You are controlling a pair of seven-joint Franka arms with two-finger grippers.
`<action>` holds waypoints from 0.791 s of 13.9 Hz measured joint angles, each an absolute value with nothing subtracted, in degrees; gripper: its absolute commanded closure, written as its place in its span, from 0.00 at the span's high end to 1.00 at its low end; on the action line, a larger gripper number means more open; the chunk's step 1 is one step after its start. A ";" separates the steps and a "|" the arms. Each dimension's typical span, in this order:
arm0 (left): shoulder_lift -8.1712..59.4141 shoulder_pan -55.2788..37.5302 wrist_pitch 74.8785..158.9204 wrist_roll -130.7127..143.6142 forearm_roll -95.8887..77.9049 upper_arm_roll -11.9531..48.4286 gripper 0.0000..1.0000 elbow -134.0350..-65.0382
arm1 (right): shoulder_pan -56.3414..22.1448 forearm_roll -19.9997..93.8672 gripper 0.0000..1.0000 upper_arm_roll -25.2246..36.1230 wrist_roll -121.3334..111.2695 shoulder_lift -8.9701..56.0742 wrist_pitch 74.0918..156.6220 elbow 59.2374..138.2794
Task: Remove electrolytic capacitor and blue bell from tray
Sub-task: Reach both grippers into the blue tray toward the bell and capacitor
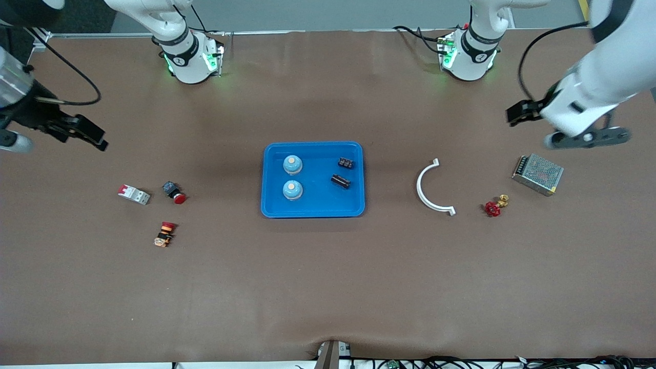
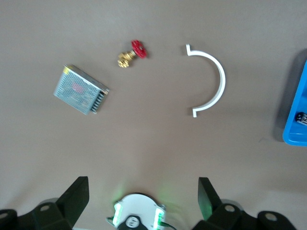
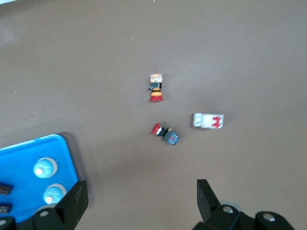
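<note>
- The bright-blue tray [image 1: 312,211] is set at the middle of the table, between the two arms, so that either may reach it.
- Two blue bells [image 1: 292,164] are seen in the half of the tray toward the right arm's end, one nearer the front camera than the other; two dark electrolytic capacitors [image 1: 341,181] lie in the half toward the left arm's end. Nothing has yet been removed.
- The right gripper [image 1: 84,134] is held high over bare table toward the right arm's end, fingers spread fully apart and empty; it is on the move.
- The left gripper [image 1: 523,111] hangs over the table near a metal-mesh power supply [image 1: 537,174], likewise wide open with nothing held.
- A white curved bracket [image 1: 429,190] and a red-handled brass valve [image 1: 495,206] lie between tray and power supply, well clear of the tray.
- A circuit breaker [image 1: 134,194], a red push-button [image 1: 174,193] and a red-and-orange switch [image 1: 165,234] are scattered toward the right arm's end.
- The bells sit on the right arm's side, the capacitors on the left's, which suggests one pick per arm.
</note>
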State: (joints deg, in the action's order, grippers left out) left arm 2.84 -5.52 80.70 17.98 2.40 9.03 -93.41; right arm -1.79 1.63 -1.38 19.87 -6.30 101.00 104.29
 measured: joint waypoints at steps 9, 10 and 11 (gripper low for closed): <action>16.05 -8.53 102.47 50.65 2.38 21.40 1.00 -98.79 | -14.46 1.92 1.00 -1.89 43.27 -1.83 124.56 121.23; 17.58 -9.66 105.46 54.31 2.38 21.59 1.00 -99.52 | -16.18 1.94 1.00 -1.90 46.30 -0.32 127.64 122.51; 19.17 -11.08 108.05 58.14 2.38 21.62 1.00 -99.83 | -18.23 1.94 1.00 -1.93 49.24 1.50 130.78 123.64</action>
State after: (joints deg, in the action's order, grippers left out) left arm 19.17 -11.08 108.05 58.14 2.38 21.62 -99.83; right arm -18.23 1.94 -1.93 49.24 1.50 130.78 123.64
